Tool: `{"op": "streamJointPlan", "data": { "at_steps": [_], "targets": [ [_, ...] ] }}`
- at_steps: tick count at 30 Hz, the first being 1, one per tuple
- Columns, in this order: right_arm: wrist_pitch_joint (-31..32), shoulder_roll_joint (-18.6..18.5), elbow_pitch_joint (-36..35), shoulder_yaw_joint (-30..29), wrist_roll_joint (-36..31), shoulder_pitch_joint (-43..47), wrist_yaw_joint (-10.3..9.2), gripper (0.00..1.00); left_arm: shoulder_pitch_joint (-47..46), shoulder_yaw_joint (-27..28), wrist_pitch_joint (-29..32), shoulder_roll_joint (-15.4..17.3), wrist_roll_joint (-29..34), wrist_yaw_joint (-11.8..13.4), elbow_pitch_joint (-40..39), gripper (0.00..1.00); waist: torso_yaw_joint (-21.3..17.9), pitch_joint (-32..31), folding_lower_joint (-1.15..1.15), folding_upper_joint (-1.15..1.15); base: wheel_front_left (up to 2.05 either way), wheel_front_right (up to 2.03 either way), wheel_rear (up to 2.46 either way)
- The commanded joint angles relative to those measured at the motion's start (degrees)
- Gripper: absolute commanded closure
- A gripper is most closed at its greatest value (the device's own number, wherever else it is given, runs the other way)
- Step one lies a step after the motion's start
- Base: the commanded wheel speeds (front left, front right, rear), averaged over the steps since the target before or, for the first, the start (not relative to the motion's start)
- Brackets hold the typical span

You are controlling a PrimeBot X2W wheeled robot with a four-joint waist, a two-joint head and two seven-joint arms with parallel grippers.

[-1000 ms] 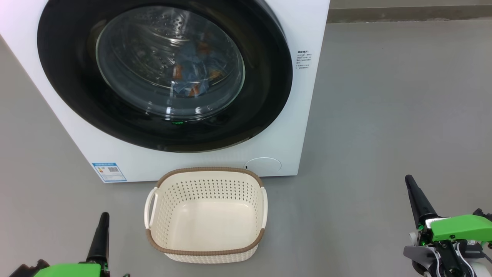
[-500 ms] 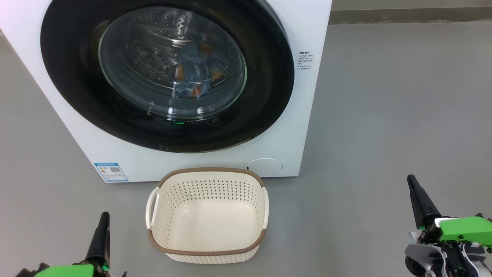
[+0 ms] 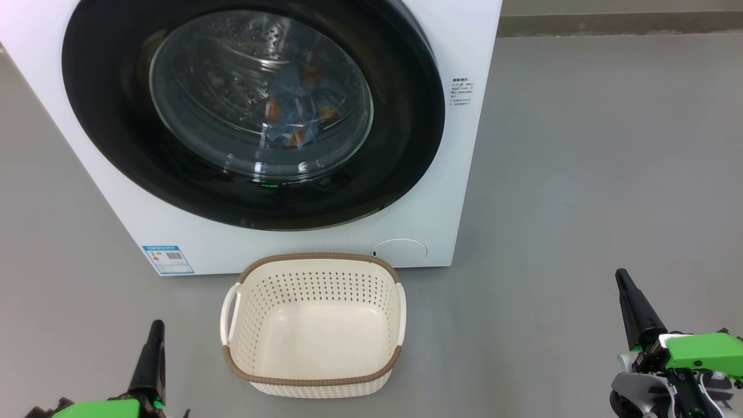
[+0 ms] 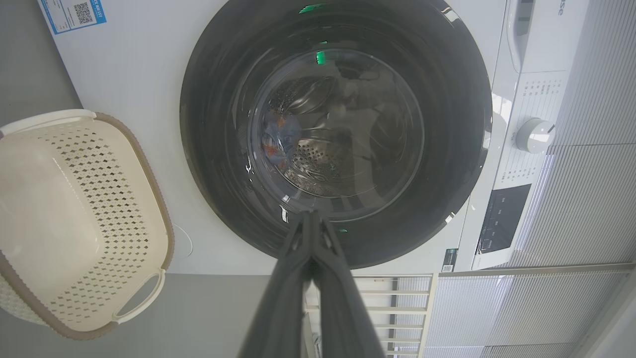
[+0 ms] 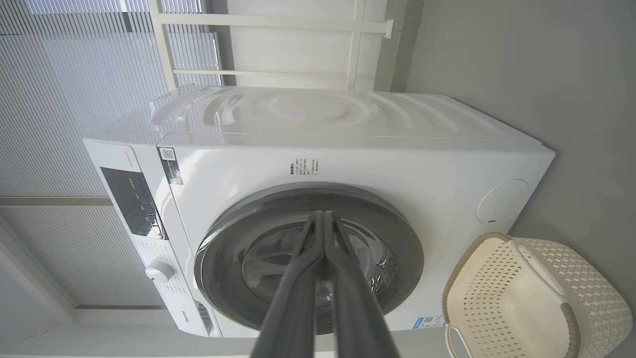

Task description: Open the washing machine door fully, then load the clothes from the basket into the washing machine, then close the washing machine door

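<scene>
Left gripper stands at the lower left of the head view, its two dark fingers pressed together into one point and holding nothing. The right gripper at the lower right is clenched the same way, also empty. Both hang over the grey floor, well apart from everything else. Between them the basket sits on the floor just in front of the washing machine, with nothing in it. The washing machine door lies shut against the white front. Through its window the clothes show as a blue and orange heap low in the steel drum. A blue label is stuck at the machine's lower corner on the robot's left. A round cap sits near the other lower corner, just behind the basket's rim.

From the left wrist, the left gripper rises from the bottom edge, fingers closed on each other, its tip lined up with the door's black ring. The clothes show behind the window. The basket lies at that view's left, and a white dial and a dark control panel lie at its right.

From the right wrist, the right gripper is likewise shut and empty, pointing toward the closed door. The basket fills the lower right corner, beside the machine's front.
</scene>
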Motion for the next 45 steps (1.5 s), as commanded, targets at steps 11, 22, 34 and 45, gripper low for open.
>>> {"op": "streamJointPlan", "data": {
  "at_steps": [11,22,34,45],
  "targets": [
    [0.33,-0.48,-1.71,1.02,0.34,-0.86,0.02,1.00,-1.41,1.84,0.37,0.53,-0.49,-0.38,-1.79,1.00,0.00,0.00,0.00,0.00,0.00,0.00,0.00],
    [0.35,-0.46,-1.71,0.99,0.31,-0.87,0.02,1.00,-1.41,1.83,0.37,0.53,-0.50,-0.38,-1.79,1.00,0.00,0.00,0.00,0.00,0.00,0.00,0.00],
    [0.37,-0.44,-1.71,0.97,0.30,-0.87,0.02,1.00,-1.41,1.83,0.36,0.53,-0.50,-0.38,-1.79,1.00,0.00,0.00,0.00,0.00,0.00,0.00,0.00],
    [0.38,-0.43,-1.71,0.95,0.28,-0.87,0.02,1.00,-1.41,1.82,0.36,0.53,-0.50,-0.38,-1.79,1.00,0.00,0.00,0.00,0.00,0.00,0.00,0.00]
  ]
}}
